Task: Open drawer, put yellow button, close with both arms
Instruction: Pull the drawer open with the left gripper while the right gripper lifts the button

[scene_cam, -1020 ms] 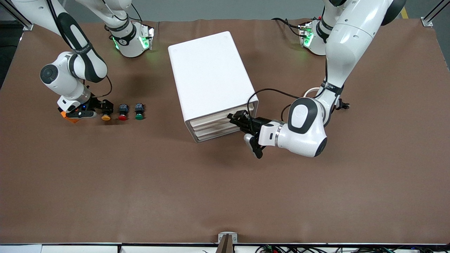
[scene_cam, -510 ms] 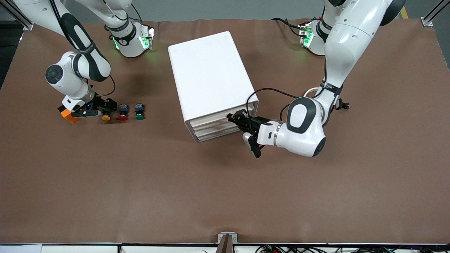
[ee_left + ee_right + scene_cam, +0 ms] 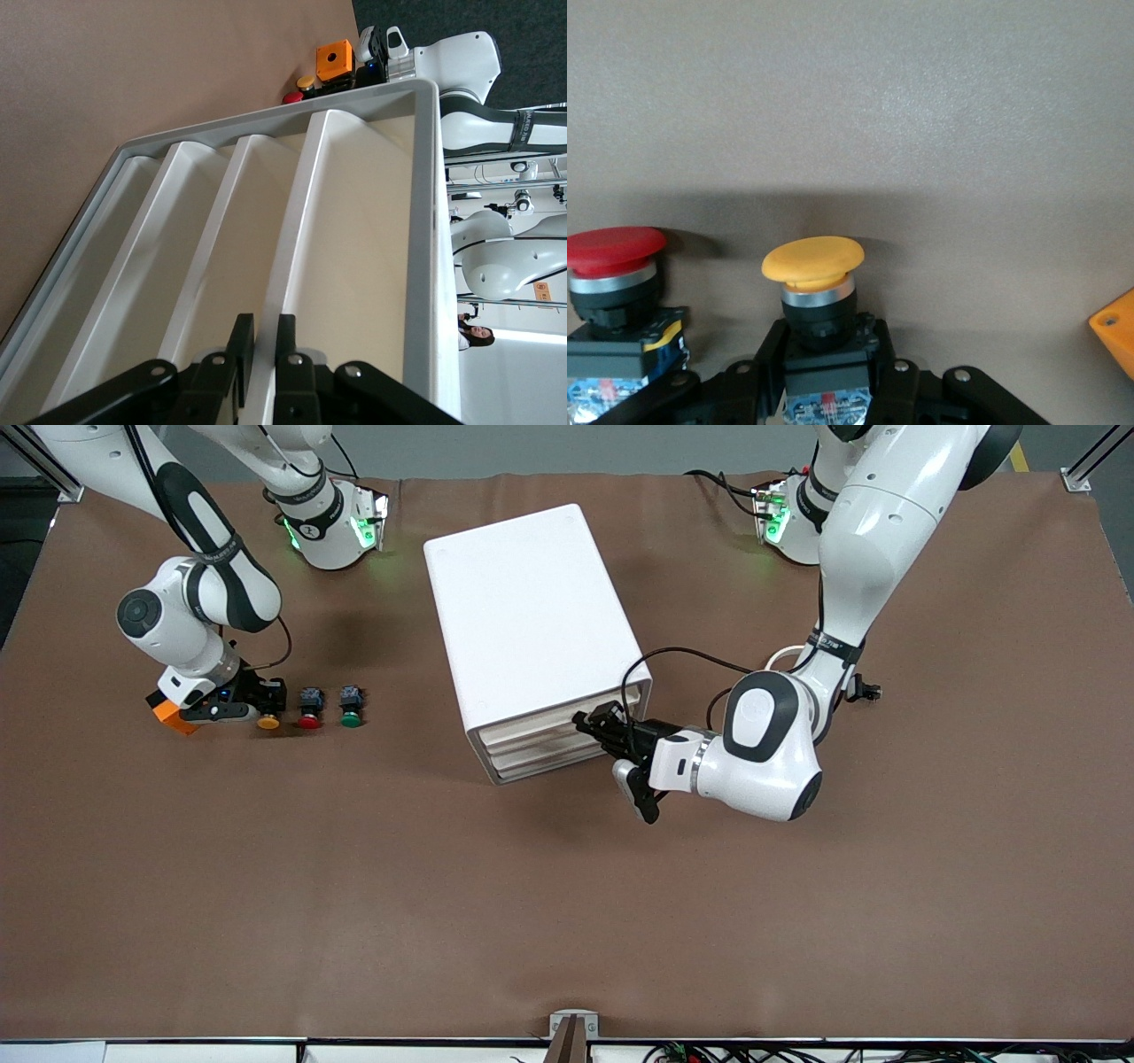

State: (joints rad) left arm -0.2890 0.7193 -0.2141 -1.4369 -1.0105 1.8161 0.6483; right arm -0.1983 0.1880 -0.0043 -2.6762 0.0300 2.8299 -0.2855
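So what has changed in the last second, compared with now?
The right end effector shifted slightly toward the cabinet's side, closing around the yellow button's dark body. The left end effector closed a little further at the drawer front, fingers pinched at its lip. Drawer shut, buttons unmoved.

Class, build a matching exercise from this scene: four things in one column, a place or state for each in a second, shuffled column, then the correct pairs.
Things
1. yellow button
2. green button
3. left gripper
4. orange block

Places or states
A. partly under the right arm's wrist
B. at the front of the drawer
C. between the right gripper fingers
D. nearest the cabinet in the button row

Pairs: 1-C, 2-D, 3-B, 4-A
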